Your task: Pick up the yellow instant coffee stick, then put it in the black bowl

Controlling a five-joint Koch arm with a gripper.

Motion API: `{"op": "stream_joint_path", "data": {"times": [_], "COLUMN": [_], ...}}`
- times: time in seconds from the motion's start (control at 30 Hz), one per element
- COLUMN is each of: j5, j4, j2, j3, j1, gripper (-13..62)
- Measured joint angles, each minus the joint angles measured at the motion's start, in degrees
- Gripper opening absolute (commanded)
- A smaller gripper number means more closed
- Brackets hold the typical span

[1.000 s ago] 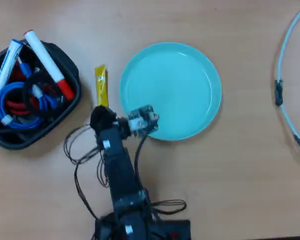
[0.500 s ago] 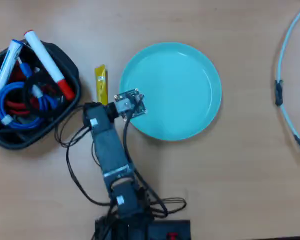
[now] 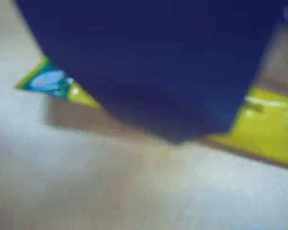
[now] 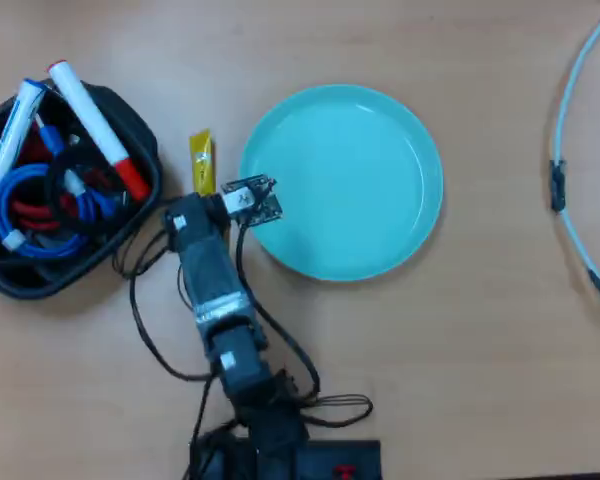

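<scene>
Overhead view: stick [image 4: 202, 161] lies flat on the desk [image 4: 480, 330] at upper left, between bowl [image 4: 140, 215] and plate [image 4: 380, 180]. Claw [image 4: 202, 208] sits over its lower end; its grip state cannot be told.

A light wooden surface [image 4: 400, 370] carries everything. Just beyond the end effector [image 4: 202, 200] in the overhead view, the yellow instant coffee stick [image 4: 202, 163] lies flat on the wood. To the end effector's left sits the black bowl [image 4: 140, 140], to its right the large turquoise plate [image 4: 342, 180]. Well off to the right, a pale cable [image 4: 572, 110] curves along the edge. Behind the end effector, thin black wires [image 4: 150, 340] trail over the wood.
</scene>
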Motion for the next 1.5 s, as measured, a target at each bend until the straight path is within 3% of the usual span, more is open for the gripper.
{"op": "stream_joint_path", "data": {"times": [0.87,0.97,1.2,1.5], "j5": [-0.1,-0.1,-0.2,4.7], "j4": [-1.6,-1.6,-1.6,-1.4], "j2": [-12.7,-12.7,-13.4,-13.8], "j3": [-7.4,-7.4,-7.6,-7.6], "j1": [0.2,0.1,-0.6,-1.4], "gripper": [28.2,22.1,-8.9,-6.9]}}
